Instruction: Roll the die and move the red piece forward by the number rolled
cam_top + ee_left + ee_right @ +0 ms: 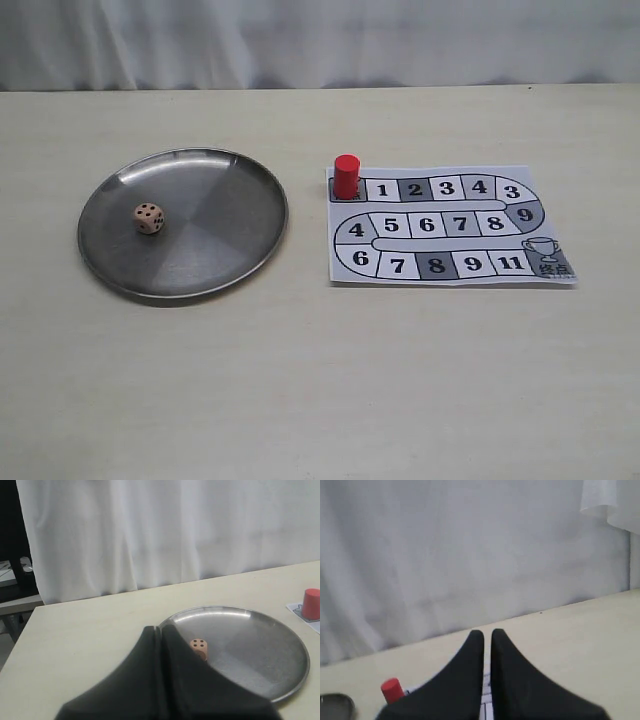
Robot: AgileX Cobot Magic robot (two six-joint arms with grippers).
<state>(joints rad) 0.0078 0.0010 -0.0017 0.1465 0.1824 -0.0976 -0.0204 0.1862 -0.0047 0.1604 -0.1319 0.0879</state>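
1. Seems early in the task: cannot tell whether the roll is done, with the die (149, 218) lying at rest inside the metal plate (250, 200), apart from its rim
2. Surely left to do: moving the red piece (346, 176), found upright on the grey start square of the board (440, 245), just before square 1
3. At the left gripper (159, 630): closed tight, fingers pressed together, holding nothing, with the die well beyond the tips and not touching them
4. At the right gripper (487, 632): closed down to a thin slit, holding nothing, with the red piece beyond the tips, off to one side and apart
5. About the die: small pale wooden cube, rounded corners, black pips; seems to show four on top in the left wrist view, too small to be sure
6. About the red piece: plain bright red cylinder, about as wide as one board square
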